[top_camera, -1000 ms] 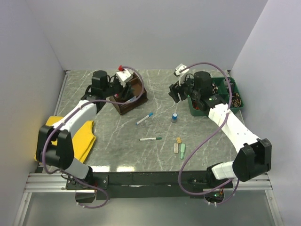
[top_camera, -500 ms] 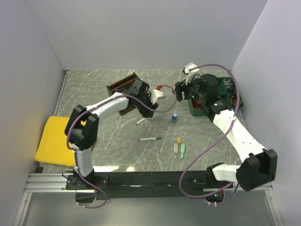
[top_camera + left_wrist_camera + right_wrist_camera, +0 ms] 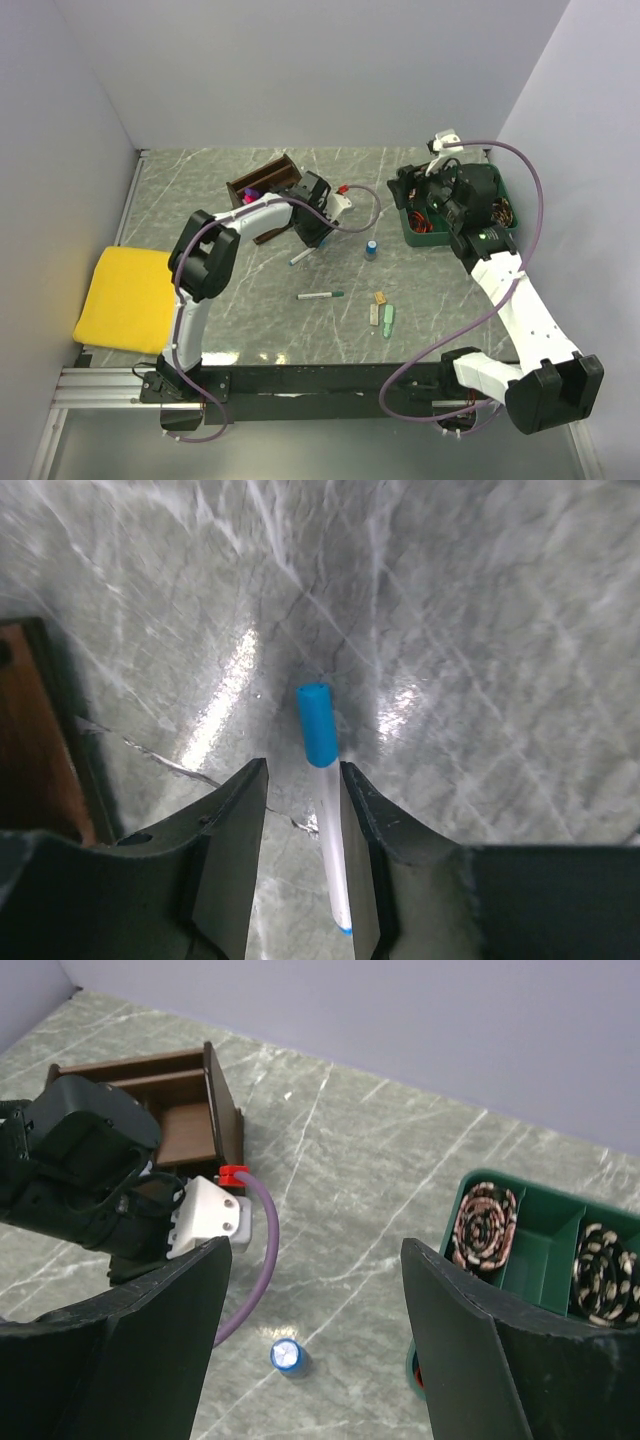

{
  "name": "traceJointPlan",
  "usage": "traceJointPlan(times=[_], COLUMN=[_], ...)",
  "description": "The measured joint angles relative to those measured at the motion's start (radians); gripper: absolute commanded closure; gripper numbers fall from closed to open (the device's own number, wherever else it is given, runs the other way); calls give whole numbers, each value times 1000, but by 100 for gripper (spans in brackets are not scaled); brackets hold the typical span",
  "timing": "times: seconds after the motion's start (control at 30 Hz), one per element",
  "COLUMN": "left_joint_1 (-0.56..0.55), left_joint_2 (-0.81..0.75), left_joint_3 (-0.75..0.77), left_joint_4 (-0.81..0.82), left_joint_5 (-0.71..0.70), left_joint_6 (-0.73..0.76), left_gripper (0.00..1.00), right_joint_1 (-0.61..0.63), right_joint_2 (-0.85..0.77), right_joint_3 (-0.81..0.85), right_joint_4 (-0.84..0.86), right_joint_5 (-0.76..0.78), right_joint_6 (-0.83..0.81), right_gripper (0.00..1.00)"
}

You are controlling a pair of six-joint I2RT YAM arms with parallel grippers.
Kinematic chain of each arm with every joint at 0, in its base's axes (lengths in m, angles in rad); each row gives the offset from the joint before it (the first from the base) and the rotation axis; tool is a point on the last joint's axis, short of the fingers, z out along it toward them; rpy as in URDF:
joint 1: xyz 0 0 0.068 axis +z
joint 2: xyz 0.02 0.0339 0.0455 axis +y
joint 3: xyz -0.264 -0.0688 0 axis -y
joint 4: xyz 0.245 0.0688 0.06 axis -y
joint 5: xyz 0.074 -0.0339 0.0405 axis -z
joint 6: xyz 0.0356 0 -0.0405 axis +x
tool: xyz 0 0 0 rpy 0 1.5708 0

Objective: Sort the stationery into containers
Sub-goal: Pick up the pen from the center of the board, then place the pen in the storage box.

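Observation:
A white pen with a blue cap lies on the marble table, also seen in the top view. My left gripper is open, low over the pen, with a finger on each side of its white barrel; it also shows in the top view. The dark brown organiser stands just behind and left of it, with a purple marker inside. My right gripper is wide open and empty, high above the blue-capped cylinder. A green-capped white pen and small eraser pieces lie nearer the front.
A green tray with coiled items stands at the back right, beside my right gripper. A yellow cloth lies at the left edge. The left arm's purple cable loops near the cylinder. White walls enclose the table.
My left gripper has swung from the organiser to the right and come down over the blue-capped pen. My right gripper has drawn back to the right, toward the green tray.

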Motion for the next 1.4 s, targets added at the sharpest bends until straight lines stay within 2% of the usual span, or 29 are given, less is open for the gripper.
traceJointPlan(times=[0.23, 0.33, 0.37, 0.47, 0.73, 0.87, 0.97, 1.03, 1.17, 1.3, 1.4], left_joint_1=[-1, -1, -1, -1, 7, 23, 50, 90, 173, 221, 240], left_joint_2=[35, 42, 45, 54, 55, -42, -217, -388, -628, -689, -648], left_joint_3=[-1, 10, 13, 28, 82, 73, 0, -90, -275, -459, -551], left_joint_4=[2, -3, -3, -14, -113, -124, -30, 82, 334, 561, 629], left_joint_5=[-29, -29, -29, -27, 39, 109, 166, 206, 227, 224, 222], left_joint_6=[-2, -9, -10, -16, -11, 22, 44, 47, 52, 71, 87], left_gripper=[66, 76, 84, 99, 99, 99, 99, 99, 99, 99, 99], right_joint_1=[-32, -42, -45, -47, -53, -53, -54, -54, -55, -54, -52], right_joint_2=[-1, -1, -1, 0, 32, 77, 112, 139, 175, 214, 235], right_joint_3=[-35, -36, -36, -36, -32, -26, -17, 4, 45, 91, 119], right_joint_4=[3, 8, 11, 12, 13, 16, 13, 12, 15, 15, 6], right_joint_5=[-5, -5, -7, -8, -15, -28, -35, -45, -62, -75, -76], right_joint_6=[12, 14, 14, 14, 6, 6, 3, 2, 2, -5, -16], right_gripper=[23, 23, 23, 24, 25, 26, 27, 28, 28, 28, 29])
